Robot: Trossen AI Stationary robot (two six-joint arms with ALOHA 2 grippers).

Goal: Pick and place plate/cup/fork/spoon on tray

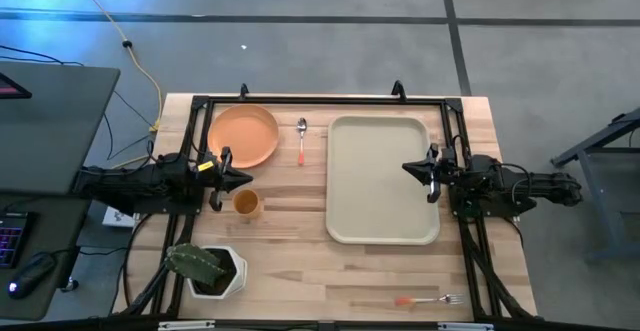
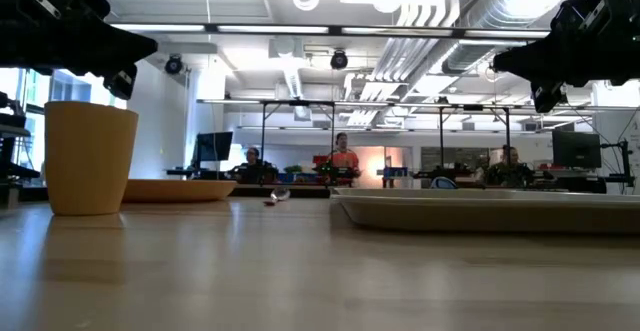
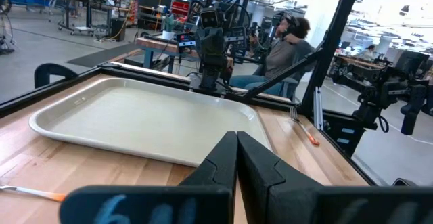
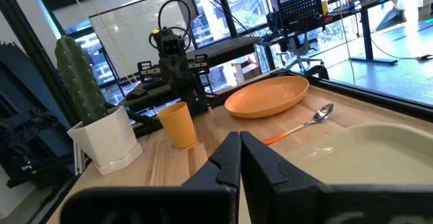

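The orange plate point(image 1: 243, 136) lies flat on the table at the far left. The spoon point(image 1: 302, 139) lies between the plate and the beige tray point(image 1: 382, 179). The orange-yellow cup point(image 1: 247, 204) stands upright near the plate. The fork point(image 1: 428, 299) lies near the front edge, right of centre. My left gripper point(image 1: 232, 179) is shut and empty, above the table just left of the cup. My right gripper point(image 1: 412, 169) is shut and empty, above the tray's right part. The tray holds nothing.
A white square pot with a green cactus point(image 1: 206, 268) stands at the front left. A black frame point(image 1: 320, 101) runs around the table's far and side edges. People sit in the room beyond the table point(image 2: 344, 157).
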